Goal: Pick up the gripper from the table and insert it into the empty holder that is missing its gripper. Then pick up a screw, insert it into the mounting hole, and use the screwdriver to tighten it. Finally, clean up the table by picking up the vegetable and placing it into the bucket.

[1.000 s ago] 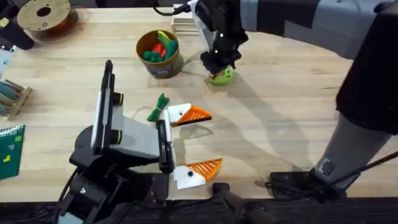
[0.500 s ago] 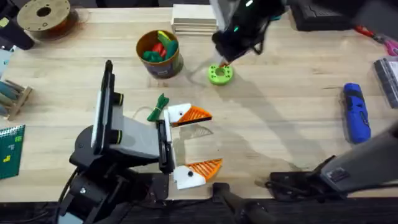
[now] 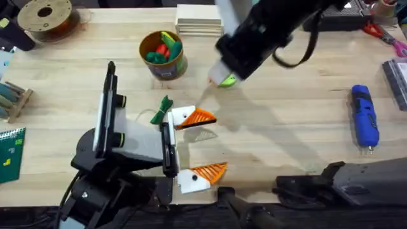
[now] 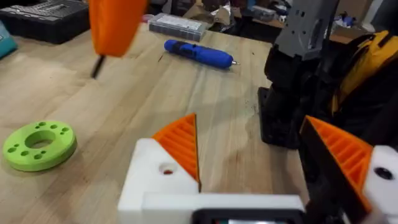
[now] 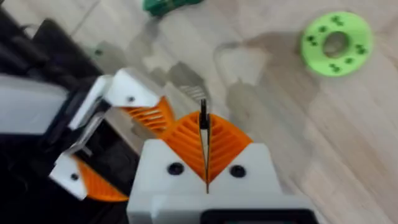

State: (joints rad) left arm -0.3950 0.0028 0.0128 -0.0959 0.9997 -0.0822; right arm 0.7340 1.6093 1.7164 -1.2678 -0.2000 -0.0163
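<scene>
The right end effector (image 5: pixel 204 134) is clenched on a thin dark screw (image 5: pixel 203 124), which sticks out straight along the line of its 2 orange pads. In the overhead view this arm reaches across the middle and hangs above the lime-green ring (image 3: pixel 226 79) at the far side of the table (image 3: pixel 286 127).

The target lies nearer and to the left of it: the holder (image 3: pixel 182 117), the white block of the farther finger on the left end effector (image 3: pixel 218 143), which stands released with both orange wedges in place. Its mounting hole (image 5: pixel 129 98) faces up toward the right wrist camera.

I judge the move needs the screw's axis lined up with that hole, and the right arm is the nearer one.

The screwdriver (image 3: pixel 364 117) lies far right, the vegetable (image 3: pixel 162 109) just left of the holder, and the bucket (image 3: pixel 163 56) beyond it.
</scene>
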